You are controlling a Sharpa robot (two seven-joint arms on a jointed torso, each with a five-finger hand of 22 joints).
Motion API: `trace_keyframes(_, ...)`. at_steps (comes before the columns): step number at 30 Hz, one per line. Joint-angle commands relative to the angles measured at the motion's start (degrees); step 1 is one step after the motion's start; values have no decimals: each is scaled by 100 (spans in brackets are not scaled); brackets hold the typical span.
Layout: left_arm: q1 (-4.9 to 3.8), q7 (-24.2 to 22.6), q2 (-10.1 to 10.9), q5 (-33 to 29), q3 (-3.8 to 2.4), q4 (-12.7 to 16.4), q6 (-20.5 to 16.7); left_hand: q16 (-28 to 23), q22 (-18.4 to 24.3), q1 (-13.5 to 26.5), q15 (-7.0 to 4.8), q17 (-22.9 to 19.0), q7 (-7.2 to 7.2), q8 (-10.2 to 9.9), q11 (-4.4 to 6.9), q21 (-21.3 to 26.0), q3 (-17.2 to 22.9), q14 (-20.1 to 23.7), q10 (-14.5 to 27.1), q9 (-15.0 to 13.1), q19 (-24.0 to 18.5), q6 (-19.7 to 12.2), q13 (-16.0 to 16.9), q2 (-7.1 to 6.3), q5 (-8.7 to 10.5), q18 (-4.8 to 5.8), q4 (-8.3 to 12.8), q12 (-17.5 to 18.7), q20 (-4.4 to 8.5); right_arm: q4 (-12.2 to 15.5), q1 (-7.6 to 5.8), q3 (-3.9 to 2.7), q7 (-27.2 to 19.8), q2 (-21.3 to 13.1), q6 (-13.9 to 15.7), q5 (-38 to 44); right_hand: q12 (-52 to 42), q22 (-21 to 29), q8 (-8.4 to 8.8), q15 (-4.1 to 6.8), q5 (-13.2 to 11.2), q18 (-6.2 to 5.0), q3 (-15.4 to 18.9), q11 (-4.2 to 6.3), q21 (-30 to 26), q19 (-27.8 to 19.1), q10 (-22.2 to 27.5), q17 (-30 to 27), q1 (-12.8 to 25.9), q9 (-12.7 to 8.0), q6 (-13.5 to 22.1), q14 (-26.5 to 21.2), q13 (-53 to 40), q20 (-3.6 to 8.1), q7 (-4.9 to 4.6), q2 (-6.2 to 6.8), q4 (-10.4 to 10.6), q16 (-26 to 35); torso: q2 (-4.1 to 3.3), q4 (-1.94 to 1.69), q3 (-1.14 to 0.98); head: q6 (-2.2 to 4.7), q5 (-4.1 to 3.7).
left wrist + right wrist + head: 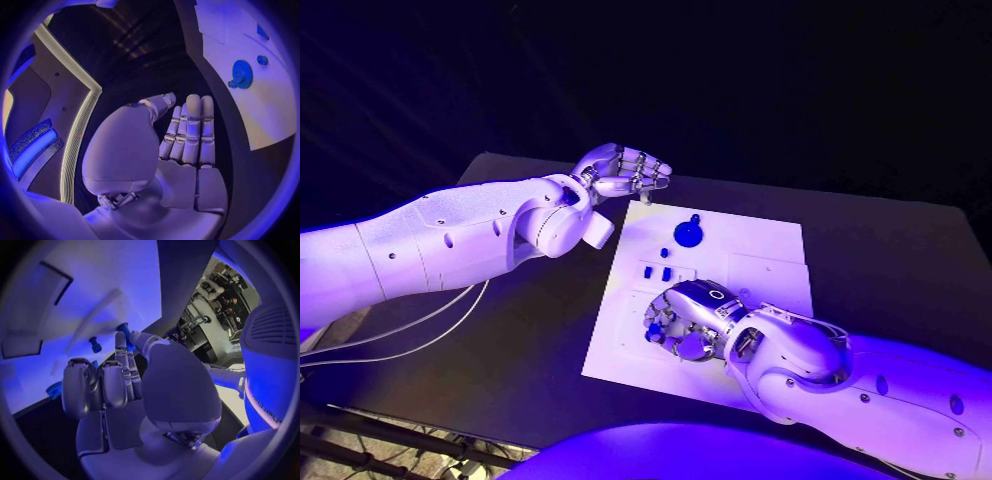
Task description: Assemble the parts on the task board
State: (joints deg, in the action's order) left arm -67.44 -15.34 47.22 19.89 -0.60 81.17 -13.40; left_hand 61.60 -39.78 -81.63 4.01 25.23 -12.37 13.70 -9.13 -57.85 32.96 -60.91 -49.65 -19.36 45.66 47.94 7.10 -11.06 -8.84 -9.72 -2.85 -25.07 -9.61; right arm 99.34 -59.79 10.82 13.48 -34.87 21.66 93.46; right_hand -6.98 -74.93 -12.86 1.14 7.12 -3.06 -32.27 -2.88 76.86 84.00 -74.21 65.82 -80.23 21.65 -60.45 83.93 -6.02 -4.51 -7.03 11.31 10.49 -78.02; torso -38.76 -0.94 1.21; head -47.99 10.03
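Right hand [687, 318] over half-hidden blue parts [666, 272]

Black table [516, 330] under everything, far edge running diag. at upper left, near-left corner low in head view. Two white cables [401, 335] lie across its left side, curving side by side toward the table's left edge. Dark frame bars [387, 440] w/ a tangle of thin wires below the table's front-left edge.

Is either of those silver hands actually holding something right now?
The left hand holds nothing; its fingers are curled near the task board's far corner. The right hand rests over small blue parts; it most likely holds one.
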Motion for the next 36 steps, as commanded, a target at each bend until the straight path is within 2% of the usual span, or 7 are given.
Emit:
trace_keyframes(1,-3,-45,-4,-31,-4,17,72,31,5,18,25,7,-34,29,17,19,-42,1,42,-5,40,-46,-7,53,1,-84,-1,-18,-19,-24,40,16,53,31,-177,130,67,-1179,13,10,1,62,6,-38,-43,235,18,-14,79,0,31,144,9,2,-37,25,-37,35,-1,-1,-1,-8,1)
trace_keyframes(5,-3,-41,1,-30,-4,19,68,31,5,18,25,7,-34,29,17,19,-42,1,42,-5,40,-46,-7,53,1,-84,-1,-18,-19,-33,55,22,32,44,-174,130,163,-1155,188,-31,127,47,56,-87,-136,205,94,-103,280,-59,318,118,-1,-33,-83,207,-28,83,2,3,0,-16,0)
trace_keyframes(8,-3,-28,3,-30,-4,20,67,32,8,18,25,8,-34,31,17,23,-44,4,48,-7,40,-49,-8,54,0,-84,-2,-25,-20,-34,60,25,10,45,-145,129,189,-1134,256,-34,126,31,80,-92,-219,182,110,-175,325,-81,421,100,-12,-40,-89,265,-44,124,4,9,2,-25,-10)
trace_keyframes(19,-3,-4,10,-29,-4,21,76,36,9,17,26,10,-35,29,16,22,-46,2,54,-7,44,-55,-8,53,0,-86,-2,-28,-19,4,65,28,-10,-21,93,190,234,-1127,549,-2,114,24,119,-47,-244,181,97,-193,416,-186,890,102,-66,-27,-100,385,-72,137,4,8,-1,5,-35)
trace_keyframes(27,-2,5,25,-27,-4,20,91,36,9,17,26,10,-35,29,16,22,-46,2,54,-7,44,-55,-8,53,0,-86,-2,-28,-19,241,57,14,-137,-280,579,165,185,-1170,706,44,94,54,243,12,-75,234,-30,-93,434,-257,1149,137,-141,11,-43,426,-75,74,9,11,-4,52,-78)
trace_keyframes(33,-1,4,38,-27,-3,15,101,40,9,16,26,11,-36,28,15,21,-47,-1,60,-7,48,-60,-9,52,1,-86,-2,-30,-19,539,-92,-41,-307,-671,874,-290,97,-1218,774,89,-40,88,604,66,114,288,-149,30,405,-292,1249,173,-255,53,5,401,-16,-10,20,11,0,101,-168)
trace_keyframes(36,-1,4,47,-27,-3,10,107,40,9,16,26,11,-36,28,15,21,-47,-1,60,-7,48,-60,-9,52,1,-86,-2,-30,-19,710,-244,-68,-446,-978,907,-972,-72,-1231,761,109,8,99,1075,89,172,302,-252,93,275,-294,1200,185,-444,76,-19,318,73,-55,24,12,2,138,-244)
